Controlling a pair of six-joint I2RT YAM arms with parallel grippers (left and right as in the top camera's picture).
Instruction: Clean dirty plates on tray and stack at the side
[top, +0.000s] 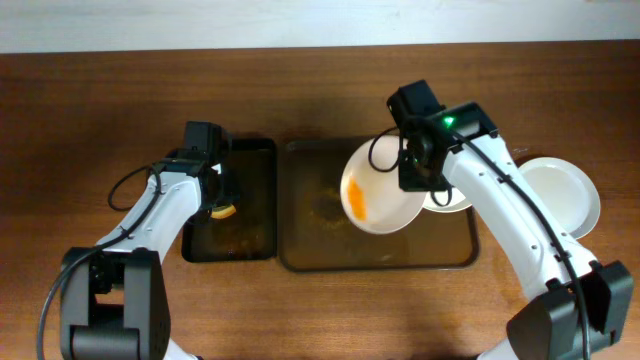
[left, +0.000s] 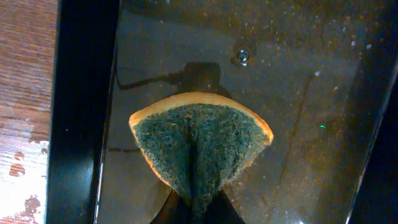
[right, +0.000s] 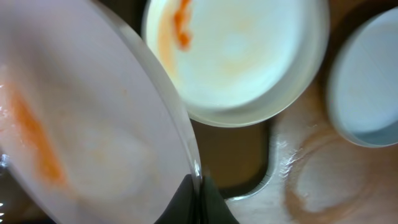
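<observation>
Right pincer (top: 413, 172) (right: 198, 190) clamps the rim of a white plate (top: 380, 190) (right: 81, 124), holding it tilted above the brown tray (top: 320, 240) at the middle of the table (top: 100, 100). An orange smear runs down the plate's face, left of centre in the overhead view, and a faint film clouds the rest. The pincer bites the plate's right-hand edge, so nearly the whole disc hangs out toward the tray's middle.

Under the right arm a second plate (top: 447, 203) (right: 242, 56), also white and streaked orange near its rim, lies flat in the tray's right end. In the wrist view the held plate's edge crosses in front of it. A clean plate (top: 565, 195) (right: 367, 81) sits on the table near the tray's right rim, with a strip of wet wood showing between the two.

Left pincer (top: 218, 200) (left: 194, 210) is pressed onto a sponge (top: 223, 211) (left: 199, 140), green scouring side toward the camera and yellow edge fanned out. The sponge is creased where the fingers squeeze it. It hangs over a dark, wet basin (top: 255, 190) (left: 298, 124) that stands just left of the tray, with a narrow gap between them.

The tray's left half lies open below and beside the held plate, marked only by brownish residue. Its raised rim runs along all four sides. Wood shows in front of and behind both containers, and the two arms are well apart.
</observation>
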